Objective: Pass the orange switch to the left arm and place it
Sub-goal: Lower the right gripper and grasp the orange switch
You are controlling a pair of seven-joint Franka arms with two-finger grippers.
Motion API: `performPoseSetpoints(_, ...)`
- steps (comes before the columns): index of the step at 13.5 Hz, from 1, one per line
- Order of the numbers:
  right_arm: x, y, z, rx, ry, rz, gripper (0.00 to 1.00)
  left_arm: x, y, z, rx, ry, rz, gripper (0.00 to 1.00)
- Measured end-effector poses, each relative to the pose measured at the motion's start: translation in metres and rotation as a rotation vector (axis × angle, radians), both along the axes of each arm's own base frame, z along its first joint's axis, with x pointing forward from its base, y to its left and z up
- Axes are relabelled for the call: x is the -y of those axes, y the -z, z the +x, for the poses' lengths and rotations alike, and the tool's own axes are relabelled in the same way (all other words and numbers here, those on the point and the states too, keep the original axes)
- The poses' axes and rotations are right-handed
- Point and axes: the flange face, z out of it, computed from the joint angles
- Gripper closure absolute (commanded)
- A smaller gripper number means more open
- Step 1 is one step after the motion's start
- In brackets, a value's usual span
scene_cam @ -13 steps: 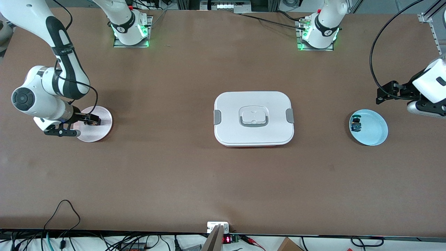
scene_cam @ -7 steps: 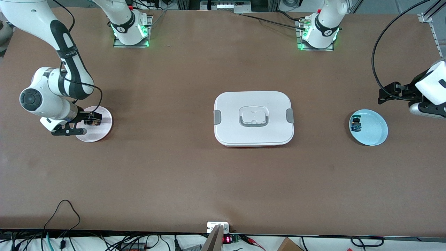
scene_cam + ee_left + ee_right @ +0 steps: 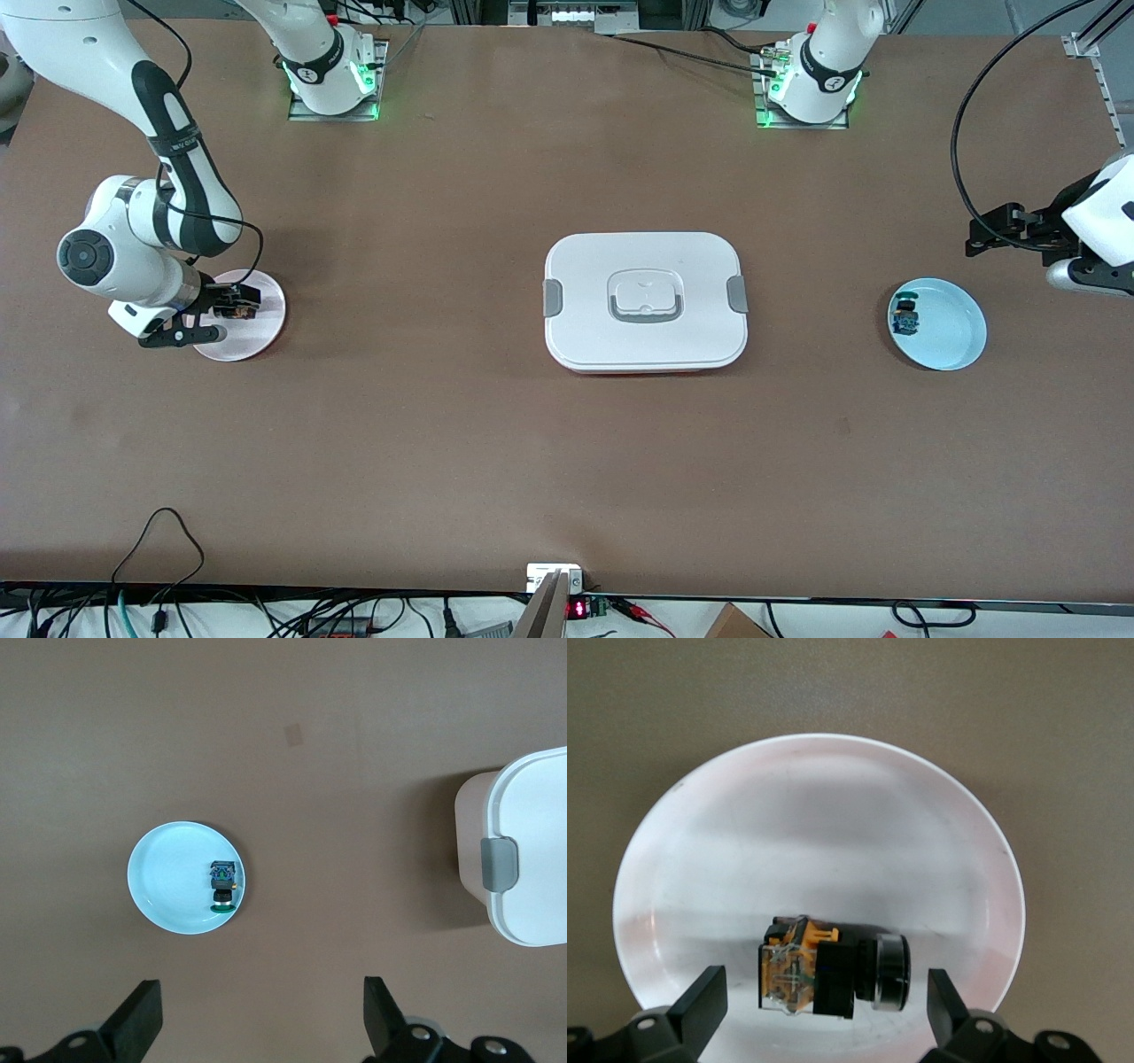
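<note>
The orange switch (image 3: 237, 310) lies on its side on a pink plate (image 3: 259, 335) toward the right arm's end of the table. My right gripper (image 3: 234, 303) is open and low over the plate, with a finger on each side of the switch and not touching it. The right wrist view shows the switch (image 3: 824, 979), its orange body and round black cap, between my open right gripper (image 3: 824, 994) on the plate (image 3: 815, 815). My left gripper (image 3: 982, 241) is open and empty, up in the air beside the blue plate (image 3: 955, 344). The white box (image 3: 645, 257) sits mid-table between the plates.
A small blue-and-black switch (image 3: 905, 317) lies in the blue plate, and it also shows in the left wrist view (image 3: 223, 884) on that plate (image 3: 164, 873). The box's end with a grey clip (image 3: 498, 864) shows there too. Cables run along the front table edge.
The right arm's wrist has shifted a little toward the pink plate while its gripper stays at the switch. The left gripper has drifted slightly away from the blue plate toward the table end.
</note>
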Motion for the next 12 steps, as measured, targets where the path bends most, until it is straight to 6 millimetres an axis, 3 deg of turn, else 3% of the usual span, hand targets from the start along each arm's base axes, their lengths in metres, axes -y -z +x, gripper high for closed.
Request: performPoseSetpoints(12, 0.007, 0.019, -0.007, -0.034, 0.015, 0.002, 0.0, 0.0, 0.0, 0.0, 0.0, 0.001, 0.0, 0.0)
